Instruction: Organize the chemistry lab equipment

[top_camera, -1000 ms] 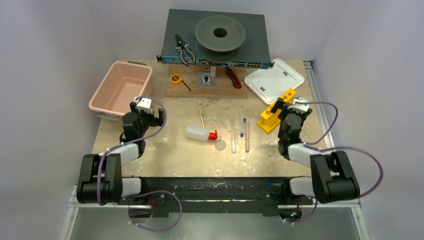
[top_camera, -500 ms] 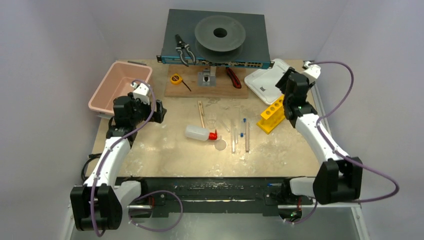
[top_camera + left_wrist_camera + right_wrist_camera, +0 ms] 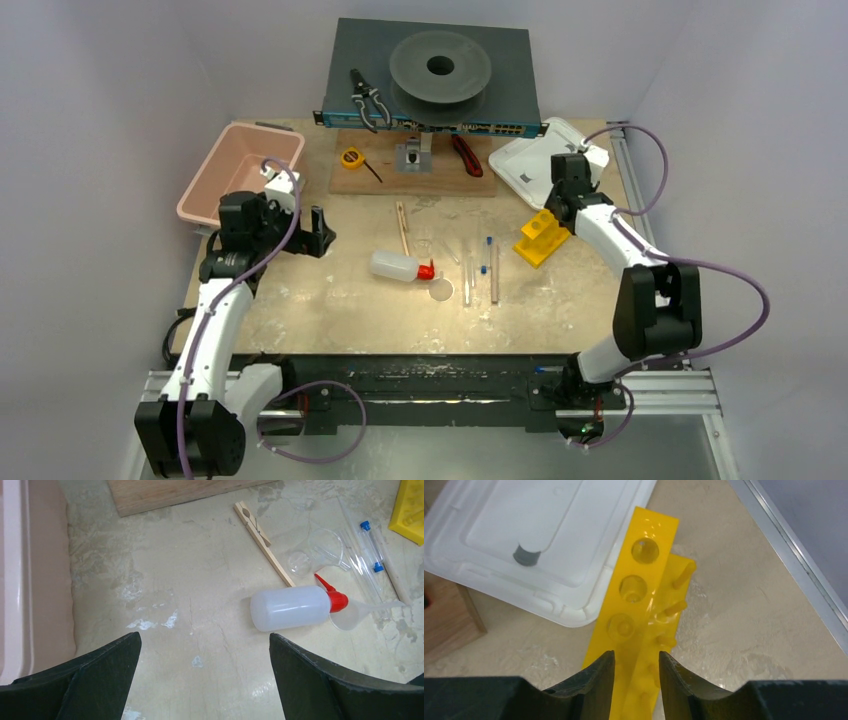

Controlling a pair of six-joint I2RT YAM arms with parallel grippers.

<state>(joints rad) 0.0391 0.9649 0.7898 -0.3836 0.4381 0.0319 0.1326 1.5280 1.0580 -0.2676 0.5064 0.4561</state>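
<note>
Here, on scuffed beige tabletop (image 3: 330, 290), left fingers (image 3: 100, 680) gape; right fingers (image 3: 589, 685) straddle yellow rack (image 3: 650, 530), grip unclear.

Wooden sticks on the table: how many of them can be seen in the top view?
2. One wooden stick lies just behind the white bottle. The other lies further right, between the clear tubes and the yellow rack. None seems hidden.

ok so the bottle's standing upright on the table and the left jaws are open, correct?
Not quite. The bottle lies on its side on the table, not upright; the left wrist view shows it clearly. The left jaws are open, as you said.
</note>
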